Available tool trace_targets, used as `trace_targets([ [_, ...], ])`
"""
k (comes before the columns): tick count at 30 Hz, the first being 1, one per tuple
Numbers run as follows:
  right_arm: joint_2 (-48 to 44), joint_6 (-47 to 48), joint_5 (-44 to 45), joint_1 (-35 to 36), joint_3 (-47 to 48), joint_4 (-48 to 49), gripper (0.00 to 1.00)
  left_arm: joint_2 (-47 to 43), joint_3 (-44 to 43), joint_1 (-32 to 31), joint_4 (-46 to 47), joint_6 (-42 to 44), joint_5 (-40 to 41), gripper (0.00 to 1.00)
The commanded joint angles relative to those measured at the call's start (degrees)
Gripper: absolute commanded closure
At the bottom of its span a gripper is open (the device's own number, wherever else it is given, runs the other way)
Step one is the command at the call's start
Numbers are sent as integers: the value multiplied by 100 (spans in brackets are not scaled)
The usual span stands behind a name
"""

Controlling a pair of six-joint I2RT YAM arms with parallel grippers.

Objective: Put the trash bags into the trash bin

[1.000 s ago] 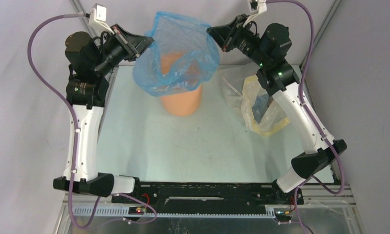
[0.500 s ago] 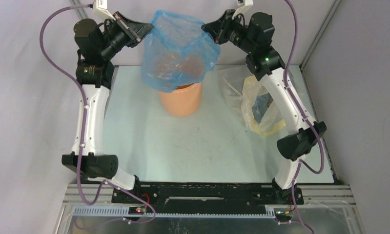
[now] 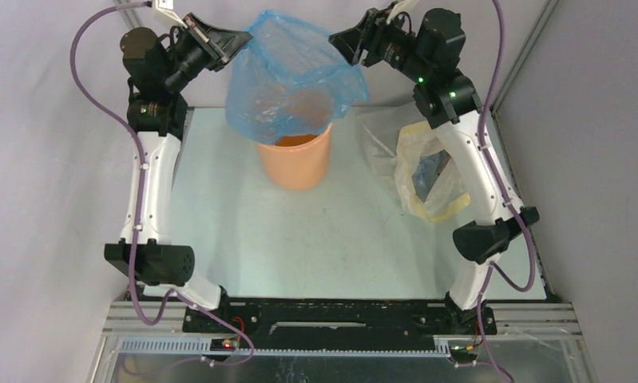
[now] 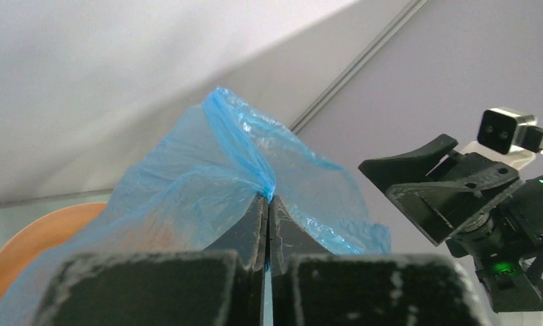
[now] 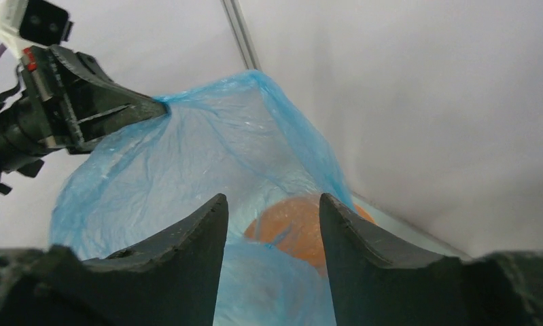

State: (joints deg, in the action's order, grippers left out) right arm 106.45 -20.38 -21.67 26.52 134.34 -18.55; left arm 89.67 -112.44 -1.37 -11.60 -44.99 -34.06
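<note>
Black rail and bare metal framing run along the near edge, on the viewer's side of the bin, and both arms are bolted there. Beyond them lies the worktop, a pale, faintly green sheet with a soft sheen. The round orange bin stands upright on its far half, roughly midway between the two arms. To the right of the bin, apart from it, a crumpled yellowish-clear bag lies on the same sheet under the right arm.

Above the bin hangs the blue bag, thin and crinkled, spread wide. Its lower folds drape over the bin's mouth and hide the far rim; whether they reach inside cannot be told. The left tool, up and left of the bin, is clamped tight on the bag's upper edge, and its wrist view shows the film pinched between the closed fingers. The right tool, up and right of the bin, has its fingers spread with nothing between them. Blue film and the orange rim show through the gap.

Behind and to both sides of the bin rise plain grey-lilac walls with thin metal strips at the corners. Purple cables loop from the arms.
</note>
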Motion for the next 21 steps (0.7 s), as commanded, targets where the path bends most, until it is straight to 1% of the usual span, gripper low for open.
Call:
trace_targets([
  [1,-490,796,281,291,43,-186,49,95,-138,-27,527,-286,-440,100],
  [6,-269,1302,497,721,136,-303,67,132,-117,-69,581,-302,-594,100],
  [9,-95,1286,489,811,153,-348,94,126,-77,-74,579,-253,-625,100],
  [10,-38,1261,476,829,152,-368,100,130,-74,-74,584,-248,-640,100],
  [13,191,1233,380,874,221,-508,100,154,-75,-74,678,-316,-734,100],
  [17,729,1315,268,936,722,-1119,100,151,-32,-103,948,-429,-1121,100],
  [19,867,1429,216,1001,713,-1334,100,86,143,-143,1120,-495,-1375,100],
  [21,967,1613,324,1132,596,-1462,100,-67,429,-174,1302,-474,-1462,100],
])
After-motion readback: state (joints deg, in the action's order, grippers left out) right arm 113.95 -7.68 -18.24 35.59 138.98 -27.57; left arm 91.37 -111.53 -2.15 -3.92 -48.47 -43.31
